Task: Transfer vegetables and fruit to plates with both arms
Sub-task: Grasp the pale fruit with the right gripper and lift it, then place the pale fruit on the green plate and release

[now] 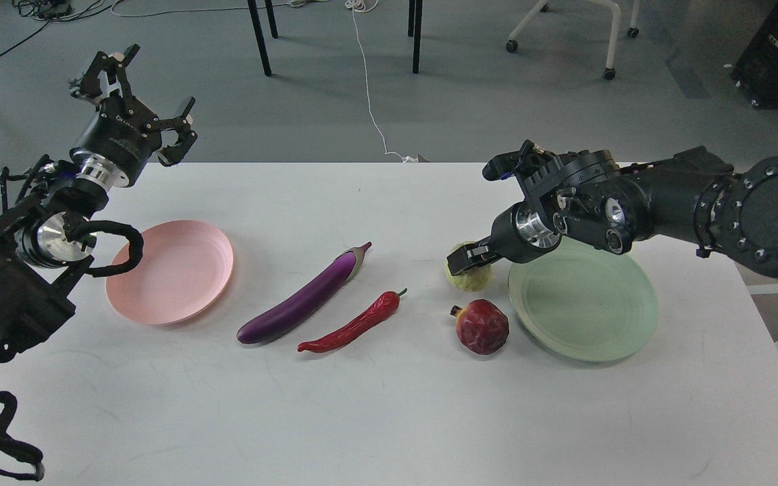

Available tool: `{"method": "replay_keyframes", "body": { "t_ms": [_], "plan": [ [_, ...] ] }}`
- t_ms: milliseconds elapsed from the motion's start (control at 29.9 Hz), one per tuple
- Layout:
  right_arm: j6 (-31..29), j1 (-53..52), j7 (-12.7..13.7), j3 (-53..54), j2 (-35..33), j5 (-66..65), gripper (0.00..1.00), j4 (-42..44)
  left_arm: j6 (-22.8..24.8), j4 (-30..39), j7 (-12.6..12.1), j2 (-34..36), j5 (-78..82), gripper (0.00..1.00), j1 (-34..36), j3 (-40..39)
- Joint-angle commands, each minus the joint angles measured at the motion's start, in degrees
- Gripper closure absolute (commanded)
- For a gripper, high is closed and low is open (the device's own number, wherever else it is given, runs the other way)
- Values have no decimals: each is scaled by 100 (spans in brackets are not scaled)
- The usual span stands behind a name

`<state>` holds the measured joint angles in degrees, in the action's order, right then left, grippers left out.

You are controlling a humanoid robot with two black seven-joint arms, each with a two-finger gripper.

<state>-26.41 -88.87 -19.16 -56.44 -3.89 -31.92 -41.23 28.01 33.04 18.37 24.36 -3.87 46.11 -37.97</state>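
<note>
Glossy purple eggplant (308, 295) and red chili (354, 323) mid-counter between pink plate (171, 271) and mint plate (585, 301), faceted pomegranate (482, 327) beside it, yellow-green fruit (471, 275) partly hidden by right gripper (464, 258), its jaws unclear, left gripper (140, 101) raised, jaws spread.
</note>
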Motion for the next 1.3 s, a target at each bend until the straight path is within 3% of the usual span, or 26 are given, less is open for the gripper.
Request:
{"method": "replay_keyframes", "body": {
  "t_ms": [0, 234, 368, 768, 1002, 1136, 1270],
  "plan": [
    [83, -437, 0, 10, -585, -7, 56, -481, -1, 0, 0, -1, 0, 2, 4, 0],
    [232, -711, 17, 45, -2079, -524, 55, -1650, -1, 0, 9, -80, 0, 2, -5, -9],
    [452, -475, 17, 54, -2686, -824, 55, -1783, -1, 0, 0, -98, 0, 2, -5, 0],
    [786, 238, 26, 98, -2784, -1211, 48, -1590, -1, 0, -9, -106, 0, 2, 21, 0],
    [786, 405, 105, 133, -2758, -1228, 28, -1581, -6, 0, -9, -106, 9, 2, 91, 0],
    [795, 379, 114, 160, -2802, -1220, 6, -1590, -1, 0, -9, -89, 9, 2, 91, 0],
    [795, 213, 245, 160, -2828, -1220, 4, -1669, -1, 0, -18, -89, 9, 2, 91, 0]
  ]
}}
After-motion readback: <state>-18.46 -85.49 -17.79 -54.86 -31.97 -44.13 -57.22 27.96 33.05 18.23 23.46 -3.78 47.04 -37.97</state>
